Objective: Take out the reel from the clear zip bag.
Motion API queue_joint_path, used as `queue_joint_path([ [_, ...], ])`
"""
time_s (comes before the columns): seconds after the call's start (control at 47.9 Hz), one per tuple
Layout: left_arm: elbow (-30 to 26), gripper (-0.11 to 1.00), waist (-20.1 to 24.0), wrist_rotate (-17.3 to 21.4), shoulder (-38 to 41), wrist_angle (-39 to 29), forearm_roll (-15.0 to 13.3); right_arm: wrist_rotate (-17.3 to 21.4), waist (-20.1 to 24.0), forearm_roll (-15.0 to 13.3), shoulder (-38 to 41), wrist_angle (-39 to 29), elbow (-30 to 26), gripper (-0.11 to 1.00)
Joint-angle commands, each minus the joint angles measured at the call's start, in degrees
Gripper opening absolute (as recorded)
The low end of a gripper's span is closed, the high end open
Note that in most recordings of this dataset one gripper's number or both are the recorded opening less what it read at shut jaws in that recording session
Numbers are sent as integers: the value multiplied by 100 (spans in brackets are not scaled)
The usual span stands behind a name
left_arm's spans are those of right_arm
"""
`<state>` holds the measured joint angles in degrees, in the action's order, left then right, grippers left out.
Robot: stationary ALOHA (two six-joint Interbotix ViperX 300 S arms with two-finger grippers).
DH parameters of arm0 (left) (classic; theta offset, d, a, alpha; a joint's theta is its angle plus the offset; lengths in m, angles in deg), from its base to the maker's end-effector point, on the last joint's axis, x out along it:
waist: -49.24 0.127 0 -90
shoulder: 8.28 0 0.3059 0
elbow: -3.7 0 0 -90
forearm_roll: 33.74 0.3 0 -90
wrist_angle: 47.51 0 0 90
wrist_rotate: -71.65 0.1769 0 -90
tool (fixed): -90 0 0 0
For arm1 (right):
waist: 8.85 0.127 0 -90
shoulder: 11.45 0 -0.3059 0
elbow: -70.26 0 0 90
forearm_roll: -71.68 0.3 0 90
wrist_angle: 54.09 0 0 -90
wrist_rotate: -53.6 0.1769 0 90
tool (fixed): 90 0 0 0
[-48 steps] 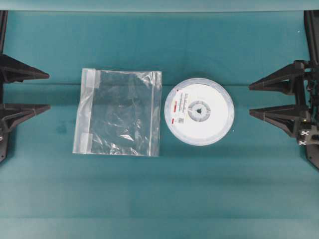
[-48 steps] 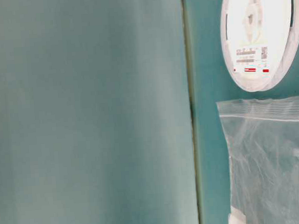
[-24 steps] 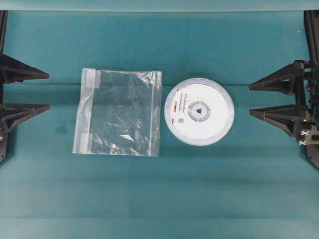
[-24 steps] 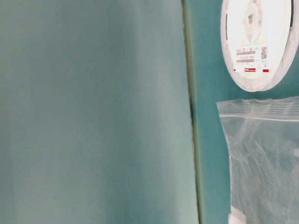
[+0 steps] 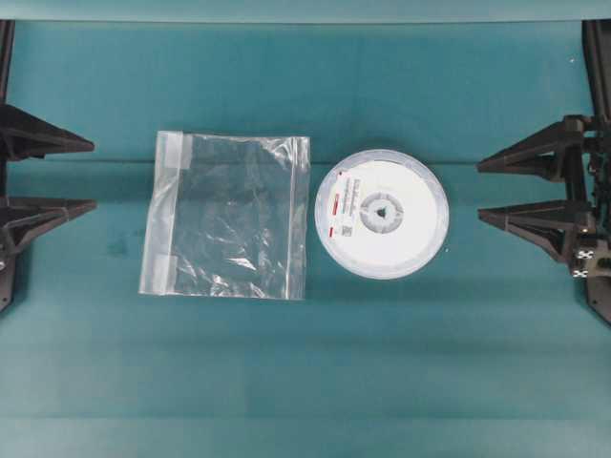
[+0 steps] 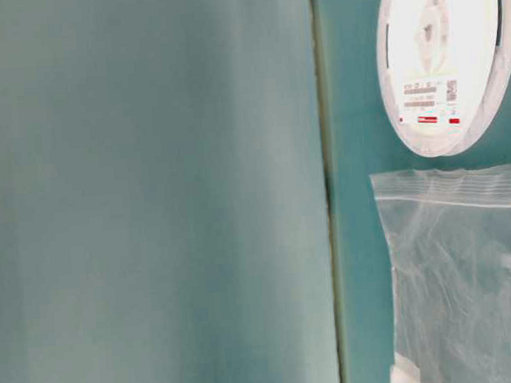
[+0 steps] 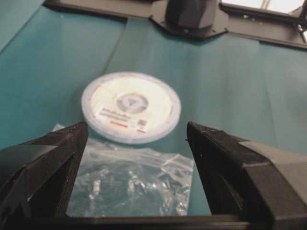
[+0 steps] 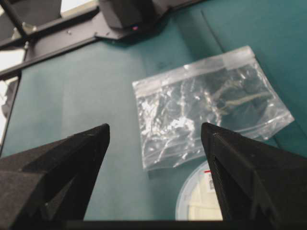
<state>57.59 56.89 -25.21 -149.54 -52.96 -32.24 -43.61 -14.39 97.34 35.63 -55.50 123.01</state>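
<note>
- The reel (image 5: 382,214) is seen flat on the table, outside and just beside the clear zip bag (image 5: 227,216).
- Its label's red marks are visible; the print cannot be read.
- The left gripper (image 5: 48,174) and the right gripper (image 5: 520,189) are both spread wide, holding nothing.

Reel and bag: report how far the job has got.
Not started, by the look of it: the reel lies flat on the table beside the clear zip bag, fully outside it, and the bag looks empty. In hand: nothing; the left gripper and right gripper sit open at the table's sides, clear of both. Left: putting the reel in the bag.
</note>
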Motion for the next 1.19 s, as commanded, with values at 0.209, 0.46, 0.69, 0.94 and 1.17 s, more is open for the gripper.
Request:
queue_joint_path([
  [0.209, -97, 92, -9, -9, 26, 26, 18, -44, 0, -9, 0, 62, -18, 91],
  [0.46, -149, 92, -35, 0, -141, 44, 18, -53, 0, -9, -246, 88, -62, 91],
  [0.69, -176, 92, -35, 18, -202, 18, 18, -53, -9, -9, -668, 26, -35, 91],
  [0.94, -158, 92, -35, 18, -202, 18, 18, -53, -9, -9, -624, -79, -26, 91],
  [1.17, -158, 92, -35, -9, -202, 26, 18, -70, -9, -9, -606, -378, -18, 91],
])
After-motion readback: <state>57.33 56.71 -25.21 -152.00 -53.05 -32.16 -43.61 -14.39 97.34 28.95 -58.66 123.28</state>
